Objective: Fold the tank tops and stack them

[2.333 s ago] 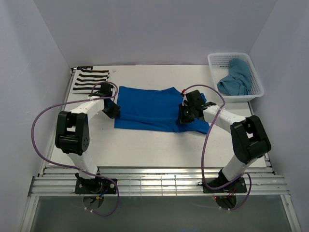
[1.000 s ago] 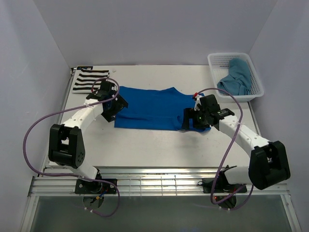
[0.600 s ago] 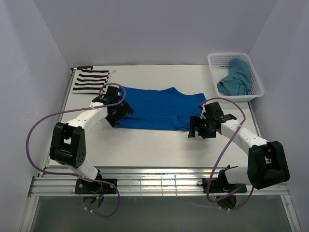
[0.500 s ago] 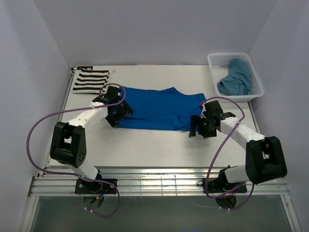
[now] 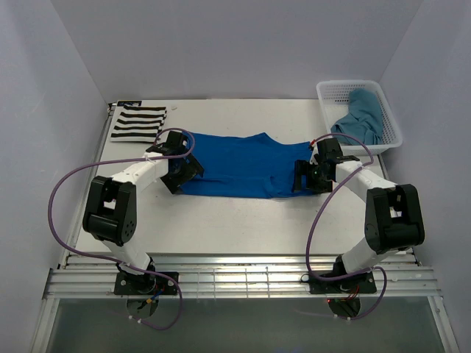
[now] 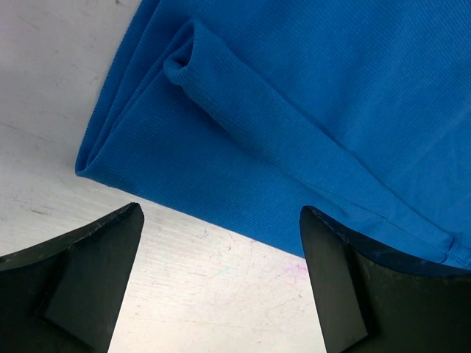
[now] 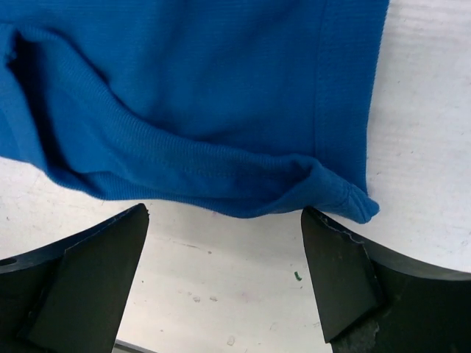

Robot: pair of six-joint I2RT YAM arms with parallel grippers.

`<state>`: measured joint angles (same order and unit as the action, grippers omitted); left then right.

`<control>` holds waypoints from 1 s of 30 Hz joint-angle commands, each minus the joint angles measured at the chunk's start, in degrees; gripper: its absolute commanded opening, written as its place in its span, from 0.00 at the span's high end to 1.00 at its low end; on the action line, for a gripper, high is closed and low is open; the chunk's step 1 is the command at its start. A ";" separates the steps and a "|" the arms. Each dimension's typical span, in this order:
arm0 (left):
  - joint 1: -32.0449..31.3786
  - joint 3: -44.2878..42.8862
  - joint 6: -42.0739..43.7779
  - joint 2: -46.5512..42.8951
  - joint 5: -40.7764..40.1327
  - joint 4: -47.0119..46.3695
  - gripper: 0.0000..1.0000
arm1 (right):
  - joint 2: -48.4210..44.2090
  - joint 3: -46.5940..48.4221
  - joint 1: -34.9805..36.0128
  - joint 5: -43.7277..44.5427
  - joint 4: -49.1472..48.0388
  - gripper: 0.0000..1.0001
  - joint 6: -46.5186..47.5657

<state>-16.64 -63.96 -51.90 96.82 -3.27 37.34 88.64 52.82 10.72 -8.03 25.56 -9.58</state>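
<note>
- I see the blue top (image 5: 239,165) lying flat on the worktop (image 5: 235,220).
- My left fingers (image 6: 81,279) gape, released, at its near-left corner; right fingers (image 7: 81,276) likewise, near-right.
- Striped top (image 5: 137,122) lies far-left; teal top (image 5: 362,118) sits in the basket (image 5: 329,95).

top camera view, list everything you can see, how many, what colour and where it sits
striped tank top: 1, black and white, flat at the table's far left corner
blue tank top: 1, royal blue, spread across mid-table
teal tank top: 1, muted teal-blue, crumpled inside the basket
basket: 1, white mesh, far right corner
table: 1, white, under everything
cables: 2, purple, one looping off each arm
arms: 2, white and black, bolted at the near edge
left gripper: 1, black, open, at the blue tank top's near left corner
right gripper: 1, black, open, at its near right corner
</note>
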 commanded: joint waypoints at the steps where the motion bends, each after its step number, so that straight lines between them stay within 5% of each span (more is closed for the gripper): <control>1: 0.03 -2.48 0.13 0.39 -1.30 -0.87 0.02 | 3.02 2.73 -1.23 -1.63 -2.27 0.10 1.32; 12: 0.03 -2.14 -0.31 3.73 -2.00 -2.18 0.02 | 7.25 5.10 -1.67 -1.64 -4.12 0.10 0.27; 30: 0.03 12.10 -2.59 -3.11 -1.92 -1.31 0.02 | -2.15 -14.83 -2.81 0.65 -6.23 0.10 -4.30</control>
<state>-16.64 -56.16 -54.15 95.22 -5.06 31.64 86.21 43.59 8.47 -8.47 11.77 -12.08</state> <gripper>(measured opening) 0.978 0.899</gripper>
